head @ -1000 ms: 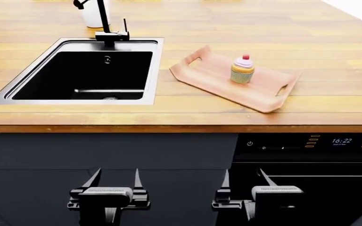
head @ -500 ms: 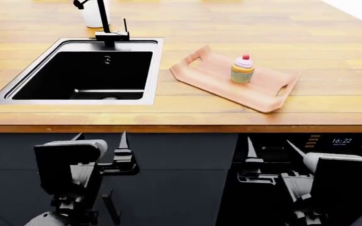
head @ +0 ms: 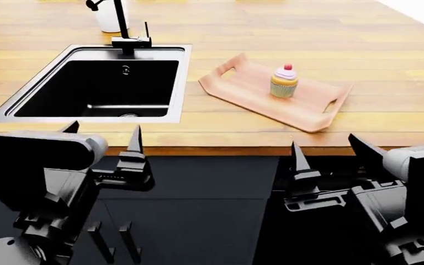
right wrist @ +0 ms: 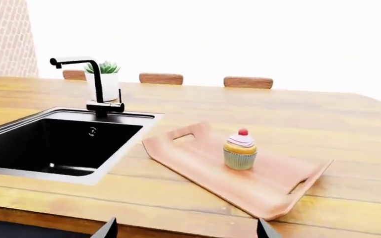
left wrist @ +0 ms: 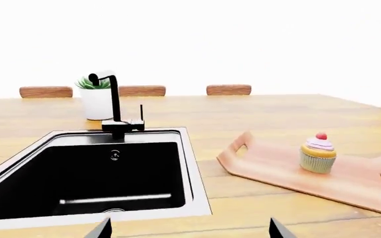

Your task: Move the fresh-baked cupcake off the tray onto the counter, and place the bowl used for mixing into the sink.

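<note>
The cupcake [head: 284,80] stands upright on the pinkish tray [head: 250,91], which lies on the wooden counter [head: 388,61] right of the black sink [head: 101,88]. It also shows in the left wrist view [left wrist: 317,153] and the right wrist view [right wrist: 240,149]. The bowl is out of view in all frames. My left gripper [head: 103,138] is open and empty at the counter's front edge, below the sink. My right gripper [head: 328,149] is open and empty at the front edge, below the tray. In the wrist views only the fingertips [left wrist: 101,229] [right wrist: 265,229] show.
A black faucet [head: 127,30] stands behind the sink with a white plant pot [head: 109,16] next to it. Three chair backs [right wrist: 247,82] line the far side of the counter. A dark oven front with a clock [head: 399,165] sits under the counter at right.
Both arms have risen from low in front of the cabinets up to the counter's front edge. Both grippers stay open. The cupcake and tray have not moved.
</note>
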Controlling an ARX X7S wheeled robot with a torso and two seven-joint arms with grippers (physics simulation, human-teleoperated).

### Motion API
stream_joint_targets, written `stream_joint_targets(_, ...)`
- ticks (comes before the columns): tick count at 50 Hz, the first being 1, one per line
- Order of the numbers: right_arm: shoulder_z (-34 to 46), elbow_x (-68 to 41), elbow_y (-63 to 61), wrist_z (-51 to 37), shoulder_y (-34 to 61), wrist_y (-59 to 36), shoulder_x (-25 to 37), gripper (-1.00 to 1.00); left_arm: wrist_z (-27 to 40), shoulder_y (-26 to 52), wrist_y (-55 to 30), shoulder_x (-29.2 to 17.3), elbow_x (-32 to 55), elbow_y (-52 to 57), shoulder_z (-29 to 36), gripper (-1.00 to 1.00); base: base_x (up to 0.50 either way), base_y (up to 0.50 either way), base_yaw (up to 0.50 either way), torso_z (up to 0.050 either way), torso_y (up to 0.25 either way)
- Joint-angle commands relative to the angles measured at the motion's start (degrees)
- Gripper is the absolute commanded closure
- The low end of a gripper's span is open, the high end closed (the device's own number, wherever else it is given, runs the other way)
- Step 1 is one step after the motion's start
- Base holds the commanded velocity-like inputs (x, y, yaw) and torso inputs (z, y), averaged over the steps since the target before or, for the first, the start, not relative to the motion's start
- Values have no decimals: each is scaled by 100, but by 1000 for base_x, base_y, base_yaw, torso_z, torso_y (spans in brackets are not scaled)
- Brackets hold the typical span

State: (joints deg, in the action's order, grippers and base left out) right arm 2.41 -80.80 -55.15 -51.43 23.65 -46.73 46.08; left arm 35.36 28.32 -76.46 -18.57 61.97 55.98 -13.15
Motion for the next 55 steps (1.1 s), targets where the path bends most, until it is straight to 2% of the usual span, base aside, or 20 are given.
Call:
stream_joint_targets(1, -2, -273, -121, -332, 192, -97, 219, -100, 36, 86, 77, -140, 60, 131, 57, -100, 12, 0, 0, 0, 0)
stream_joint_targets(7, -39, 17, -110, -270, 74, -41, 141, -100, 75, -112, 209, -249, 153, 203, -95, -100, 44, 0, 0, 0, 0)
stream_joint_targets(13, -114, 121, -112, -173, -50, 30, 170, -100, -21, -185, 411, -264, -123, 142, 171, -100, 179, 0, 0, 0, 0)
stream_joint_targets(18, -99, 141, -141, -150, -64, 33, 183, -100, 90, -115, 371, -290, 26, 146, 159, -100, 252, -14, 0, 0, 0)
stream_joint_targets(26, -25, 68, -123, -243, 89, -18, 207, -100, -32, -296, 638, -380, -204, 54, 282, -100, 259, 0, 0, 0, 0)
stream_joint_targets(55, 62, 73, -93, -214, 190, 18, 218, -100, 290, -269, 747, -574, 110, 31, 371, -100, 263, 0, 0, 0, 0)
